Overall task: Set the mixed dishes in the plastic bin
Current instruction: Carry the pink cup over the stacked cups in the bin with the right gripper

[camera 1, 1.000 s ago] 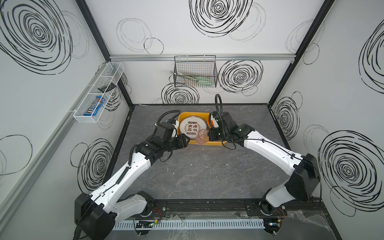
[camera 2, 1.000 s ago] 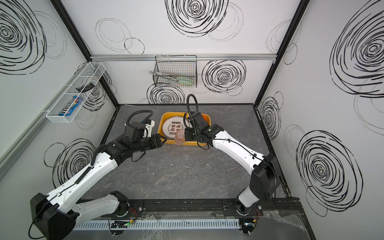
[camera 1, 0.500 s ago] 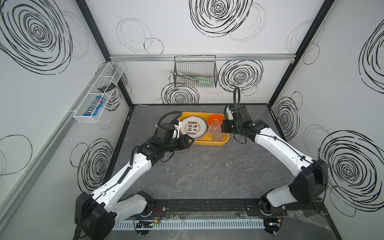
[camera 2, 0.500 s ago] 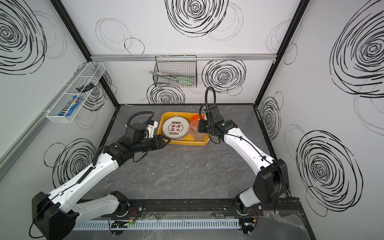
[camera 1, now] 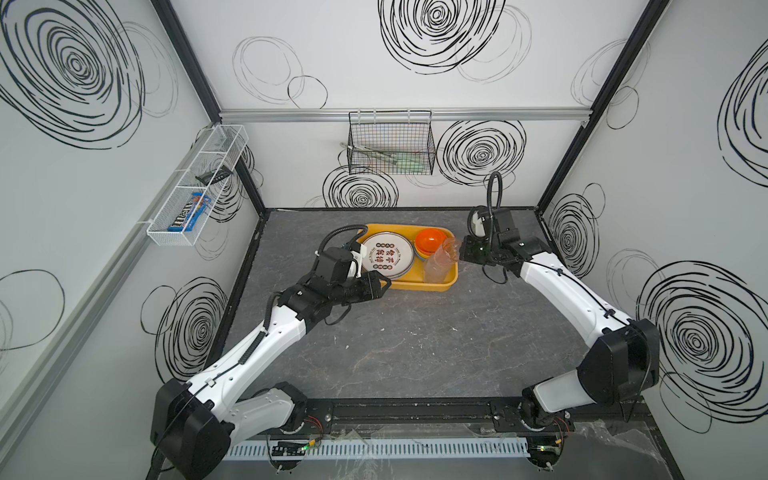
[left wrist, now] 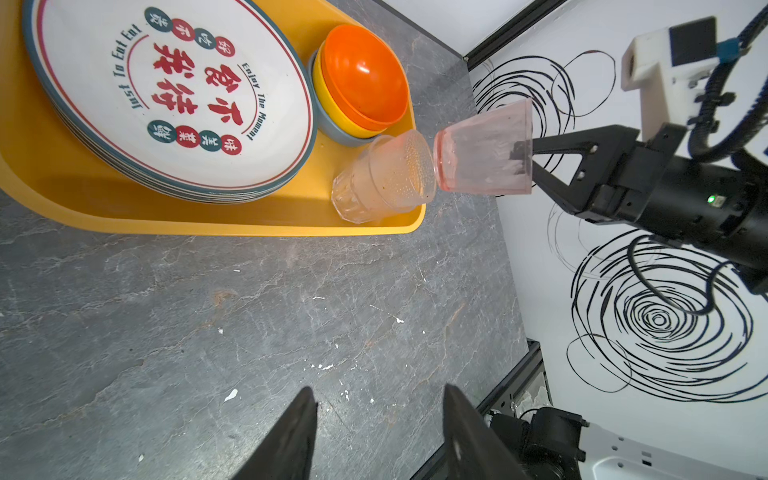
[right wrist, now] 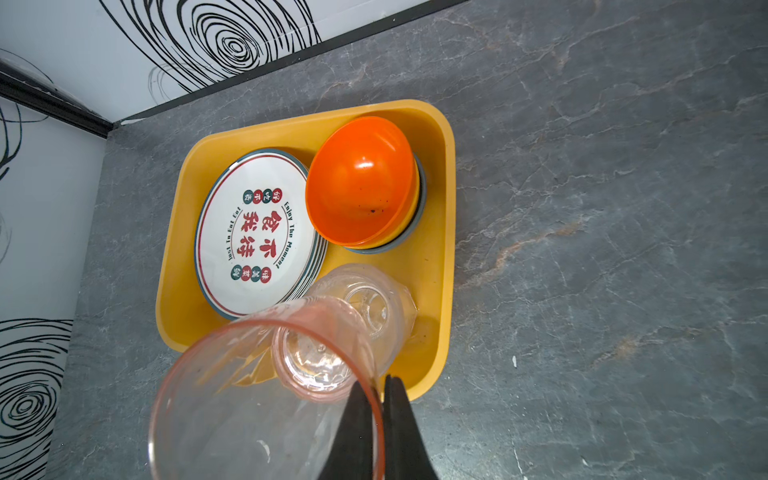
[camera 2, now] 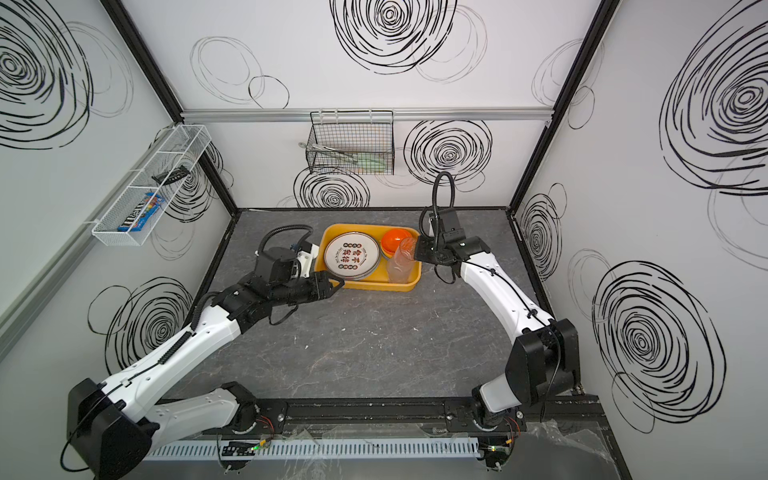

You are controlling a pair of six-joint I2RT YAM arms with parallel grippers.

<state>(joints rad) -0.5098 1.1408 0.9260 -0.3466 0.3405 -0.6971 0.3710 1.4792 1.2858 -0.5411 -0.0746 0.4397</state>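
Left gripper: jaws apart and empty over the bare grey table. Only its own wrist view shows me that gap; in both top views the tips merge into one dark wedge beside the near-left corner of the plastic bin. The left arm reaches in low from the near-left base, its forearm almost level.

Centre: the bin sits toward the back of the table. It holds a stack of plates on its left side. An orange bowl sits nested in a yellow and a grey-blue one at its far right, and a clear cup stands at its near right.

Right gripper: jaws pinched together on the rim wall of the pink cup, one finger inside and one outside, as I read only in the wrist views. The cup hangs tilted, its base toward the clear cup, over the bin's right end. I cannot tell whether the two cups touch. The right arm comes in from the near-right base, elbow raised and wrist turned toward the bin.
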